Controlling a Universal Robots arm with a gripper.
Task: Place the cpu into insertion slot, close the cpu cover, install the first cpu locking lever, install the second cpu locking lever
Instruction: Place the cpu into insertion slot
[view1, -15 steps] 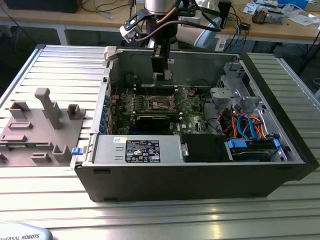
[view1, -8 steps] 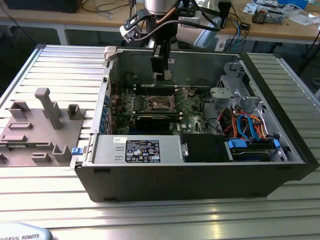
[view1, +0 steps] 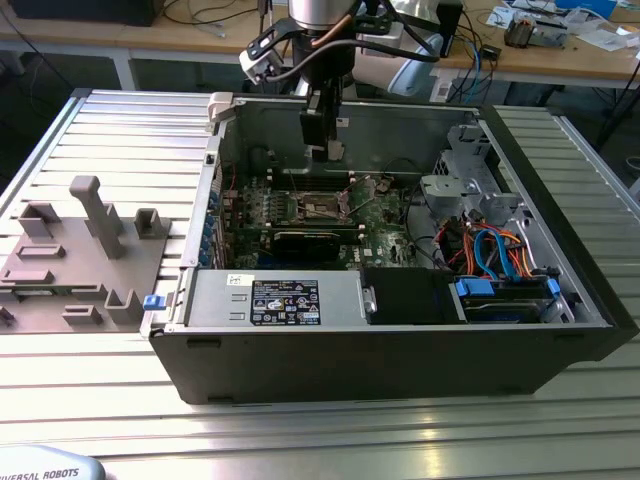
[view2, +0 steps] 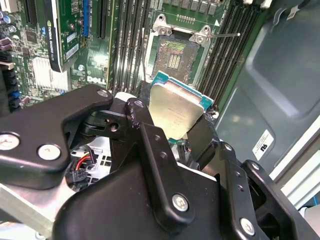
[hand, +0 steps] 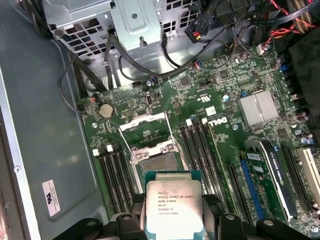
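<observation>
The cpu (hand: 173, 205) is held in the claw (view1: 322, 140), which is closed narrowly on two opposite edges of the chip. In the second wrist view the black fingers (view2: 150, 137) are seen pressed against its sides, and the silver top is left uncovered. The chip is carried in the air over the open computer case (view1: 400, 350), which is laid on its side on the ribbed surface (view1: 110, 120). The insertion slot (hand: 159, 162) lies below the chip and slightly ahead of it, well apart, so the chip is not yet seated. The cpu cover (hand: 144, 125) is swung up at the far side of the slot, and the slot itself is left bare. The edges of the chip appear somewhat turned from those of the slot, and a small tilt cannot be ruled out from these angles.
</observation>
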